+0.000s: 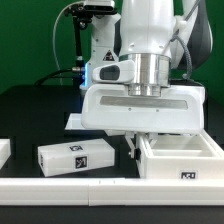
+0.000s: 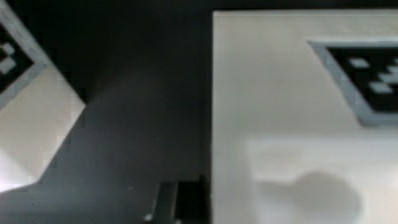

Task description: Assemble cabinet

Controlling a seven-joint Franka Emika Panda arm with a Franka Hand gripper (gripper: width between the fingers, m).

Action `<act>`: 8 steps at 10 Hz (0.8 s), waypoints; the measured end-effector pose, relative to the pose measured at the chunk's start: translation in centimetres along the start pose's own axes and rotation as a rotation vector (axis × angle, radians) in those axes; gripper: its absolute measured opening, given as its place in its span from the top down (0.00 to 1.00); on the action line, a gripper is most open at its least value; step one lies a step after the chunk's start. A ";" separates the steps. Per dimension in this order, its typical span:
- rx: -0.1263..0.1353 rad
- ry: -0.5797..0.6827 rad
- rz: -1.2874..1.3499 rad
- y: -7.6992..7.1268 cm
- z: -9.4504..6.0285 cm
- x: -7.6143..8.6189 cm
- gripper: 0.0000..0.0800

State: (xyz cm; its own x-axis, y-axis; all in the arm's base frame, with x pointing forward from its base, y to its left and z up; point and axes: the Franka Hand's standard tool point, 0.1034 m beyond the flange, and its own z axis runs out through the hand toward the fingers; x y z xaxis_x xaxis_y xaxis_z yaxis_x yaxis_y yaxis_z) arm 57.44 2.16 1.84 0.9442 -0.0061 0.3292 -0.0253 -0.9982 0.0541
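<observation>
I am keeping my claw (image 1: 132, 150) pressed together, its tips gripping the cabinet's left wall. The cabinet is sitting by the tabletop's (image 1: 30, 110) near edge, at the exterior view's right. The long white block (image 1: 75, 157) is lying along that same edge.

Arm (image 1: 150, 25): glossy white shells, dark grey joint
Flange (image 1: 148, 72): silver cylinder
Housing (image 1: 145, 108): wide white box — grey line across front
Light (image 1: 86, 72): blue glow
Cables (image 1: 72, 25): black — thin
Jaws: dark, slim
</observation>
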 end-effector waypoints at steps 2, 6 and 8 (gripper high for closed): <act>0.000 -0.001 -0.002 0.0 0.0 0.0 0.73; 0.053 -0.070 -0.008 0.1 -2.5 -0.2 0.33; 0.072 -0.067 0.001 -0.5 -4.9 0.2 0.03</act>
State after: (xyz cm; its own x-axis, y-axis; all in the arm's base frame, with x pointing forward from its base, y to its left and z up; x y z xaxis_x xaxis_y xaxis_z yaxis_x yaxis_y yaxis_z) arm 56.07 2.99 6.48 0.9641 -0.0085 0.2654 -0.0048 -0.9999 -0.0148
